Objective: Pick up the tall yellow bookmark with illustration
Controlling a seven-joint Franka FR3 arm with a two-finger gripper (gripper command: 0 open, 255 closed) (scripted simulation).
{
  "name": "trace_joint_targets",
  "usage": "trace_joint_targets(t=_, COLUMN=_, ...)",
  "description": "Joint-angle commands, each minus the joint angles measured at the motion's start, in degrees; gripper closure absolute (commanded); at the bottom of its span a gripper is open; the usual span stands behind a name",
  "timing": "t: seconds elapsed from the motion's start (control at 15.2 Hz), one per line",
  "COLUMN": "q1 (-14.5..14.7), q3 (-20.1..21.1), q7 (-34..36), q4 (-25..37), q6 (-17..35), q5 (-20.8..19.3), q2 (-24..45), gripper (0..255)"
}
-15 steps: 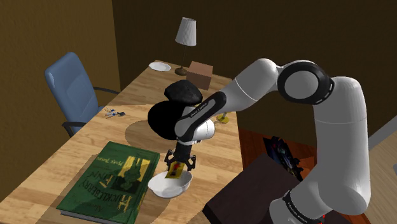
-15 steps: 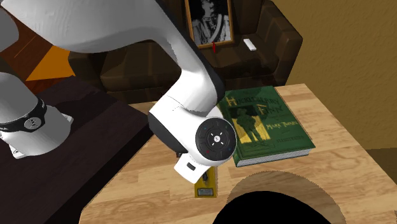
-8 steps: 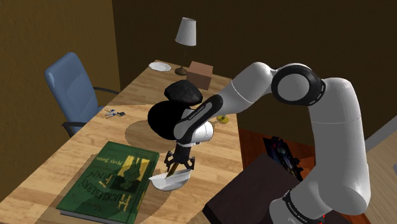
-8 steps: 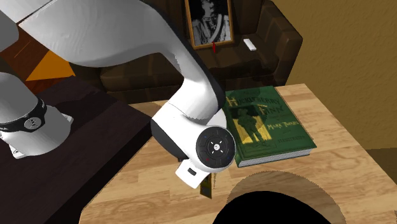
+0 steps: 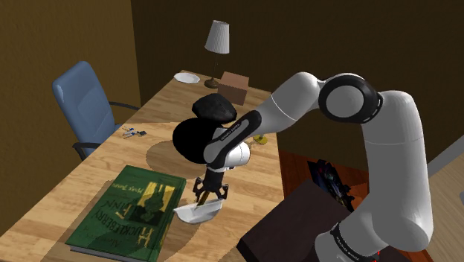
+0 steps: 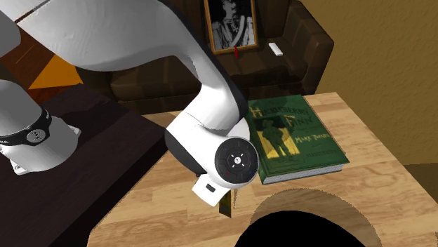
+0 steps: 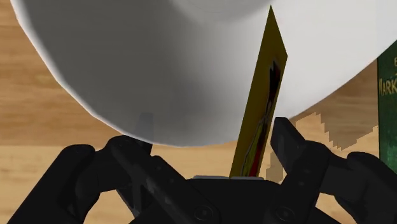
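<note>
Bookmark: tall, narrow, yellow, with a dark and red illustration on its face. It stands on end and nearly edge-on to the wrist camera, between the two fingers of the hand and much nearer one finger than the other. A sliver of desk shows between the card and that nearer finger. In the shoulder view it shows as a yellow sliver under the hand.

Hand: black, pointing down at the desk, with its fingers spread wide on either side of the bookmark. Neither finger is pressing on it and nothing is clasped.

Bowl: white, sitting tipped on the desk directly below the hand. In the wrist view its pale body rises just beyond the fingers, behind the bookmark's upper end.

Book: a large green hardback with a gilt cover, lying flat just beside the bowl on the shoulder view's left.

Further off on the desk:
- a large black round object
- a smaller dark lump
- a set of keys
- a brown box
- a white plate
- a lamp with a pale shade

Beside the desk: a blue chair.

Second exterior view: a dark sofa with a framed portrait resting on it.
</note>
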Motion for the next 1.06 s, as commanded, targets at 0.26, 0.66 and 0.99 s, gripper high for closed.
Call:
trace_joint_targets(t=0.26, q1=0.1, q3=0.3, q7=1.1, q4=-1.7, q6=-2.7, q5=-0.1, q2=-3.9, gripper=255)
trace_joint_targets(t=0.66, q1=-0.1, q3=0.4, q7=2.4, q4=-3.1, q6=-5.8, q5=-0.2, q2=-8.5, gripper=255)
trace_joint_targets(t=0.99, q1=-0.2, q3=0.4, q7=3.1, q4=-3.7, q6=-7.4, q5=-0.3, q2=-10.8, gripper=255)
